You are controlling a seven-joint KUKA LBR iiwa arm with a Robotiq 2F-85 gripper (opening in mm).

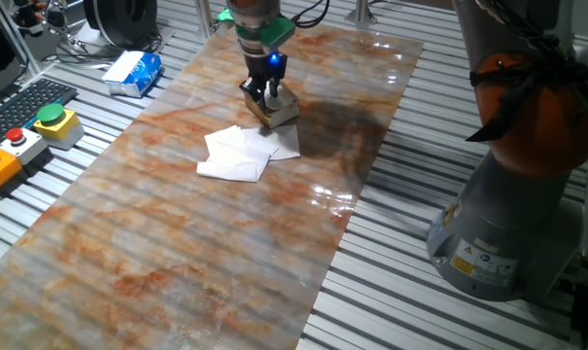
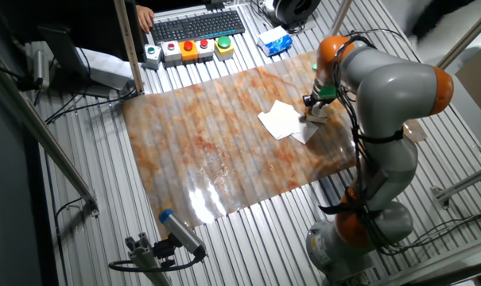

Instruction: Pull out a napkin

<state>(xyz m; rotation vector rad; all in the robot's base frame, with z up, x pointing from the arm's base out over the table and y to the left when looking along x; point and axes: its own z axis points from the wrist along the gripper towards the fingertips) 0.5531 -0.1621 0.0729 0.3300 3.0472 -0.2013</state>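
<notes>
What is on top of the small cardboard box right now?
The gripper sits directly over the cardboard box, its fingers down at the top. Loose white napkins lie beside it. The gripper covers the box's opening, but a white napkin can be seen between the fingers.

The grey arm (image 2: 383, 103) with orange joints bends over from its base and points its wrist straight down, the gripper (image 1: 266, 97) low at the table with its two dark fingers (image 1: 258, 95) set close together.

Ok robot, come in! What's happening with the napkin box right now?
Tool down at the tan cardboard box, grip hidden. White napkins lie beside the box on the mat. Nothing in the way.
</notes>
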